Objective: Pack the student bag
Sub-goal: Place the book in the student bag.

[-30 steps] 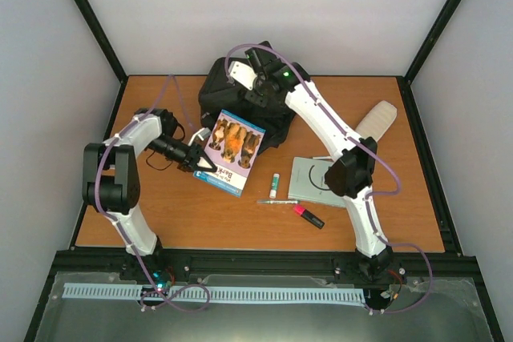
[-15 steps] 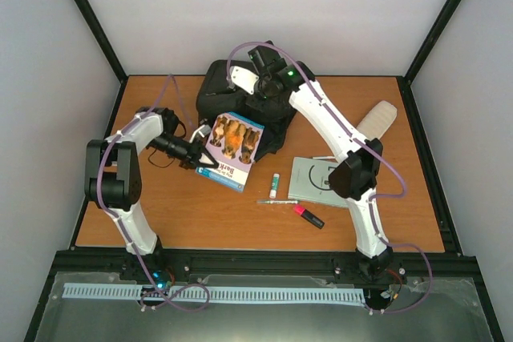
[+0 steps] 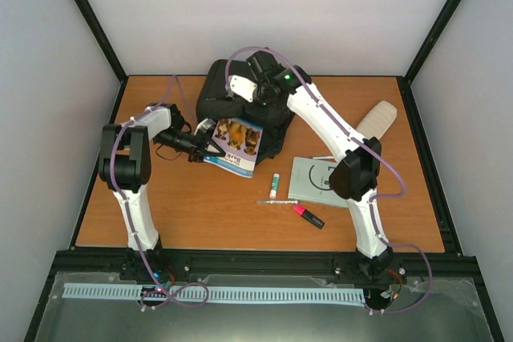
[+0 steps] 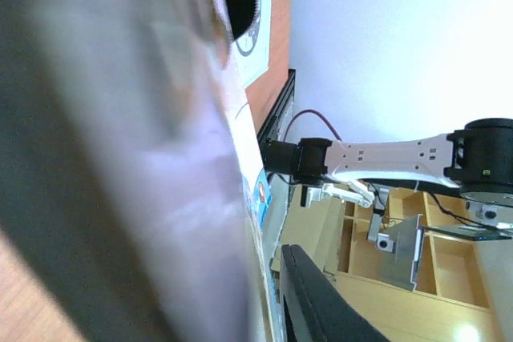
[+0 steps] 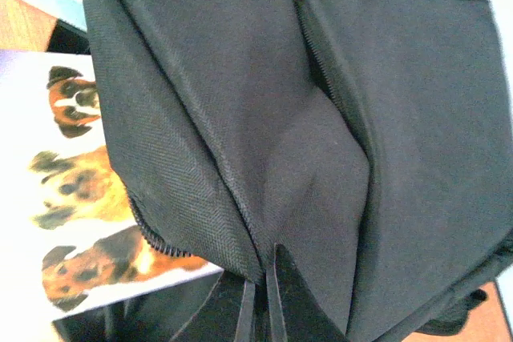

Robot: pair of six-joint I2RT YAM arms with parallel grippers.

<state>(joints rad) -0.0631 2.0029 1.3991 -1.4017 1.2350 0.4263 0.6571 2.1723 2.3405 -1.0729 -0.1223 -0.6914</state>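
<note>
Left jaws are opening at the near-left edge of the dog book, leaving it tilted w/ its far edge aimed at the bag mouth, prob. so it slides in flat rather than snagging. Right jaws are pinched together on a fold of the student bag beside the zip. Fabric is caught btwn the tips in the right wrist view, judged to lift the flap & hold the opening wide. Bag sits at far centre of the tabletop. Book's far edge lies under the raised flap, its cover showing beside black fabric.

Step in hand: book insertion, prob. early in the task, since other items lie on the tabletop to the right & nearer: glue stick, pen, pink highlighter, grey notebook, pale pencil case. Left wrist view is mostly blur, book v. close to lens.
</note>
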